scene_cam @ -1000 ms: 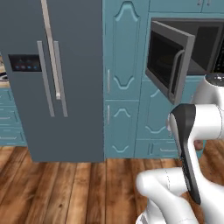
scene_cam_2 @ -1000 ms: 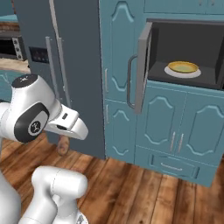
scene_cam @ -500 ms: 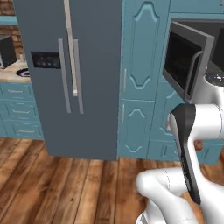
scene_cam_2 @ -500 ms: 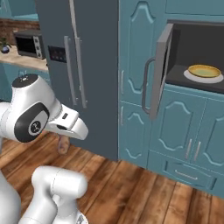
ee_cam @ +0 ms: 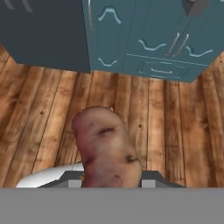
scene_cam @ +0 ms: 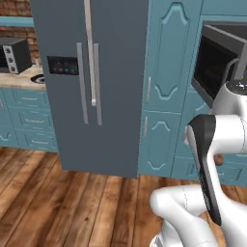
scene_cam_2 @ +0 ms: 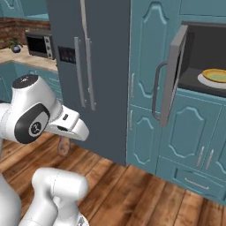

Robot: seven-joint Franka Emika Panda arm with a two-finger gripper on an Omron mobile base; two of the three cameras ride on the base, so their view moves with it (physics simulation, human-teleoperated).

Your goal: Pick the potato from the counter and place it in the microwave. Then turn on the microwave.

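Glossy white rounded arm (scene_cam: pixel 226 130), dark joint bands, marked with a small logo.

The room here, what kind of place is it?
A home kitchen, it seems: a tall grey fridge, teal cabinets with a built-in microwave standing open, and a counter against a brick wall.

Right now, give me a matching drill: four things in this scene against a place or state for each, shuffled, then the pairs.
Things:
1. potato
2. microwave
3. plate
4. fridge

States:
A. door swung open
B. inside the oven
C. held in the claw over the wood floor
D. both doors shut

Pairs: 1-C, 2-A, 3-B, 4-D
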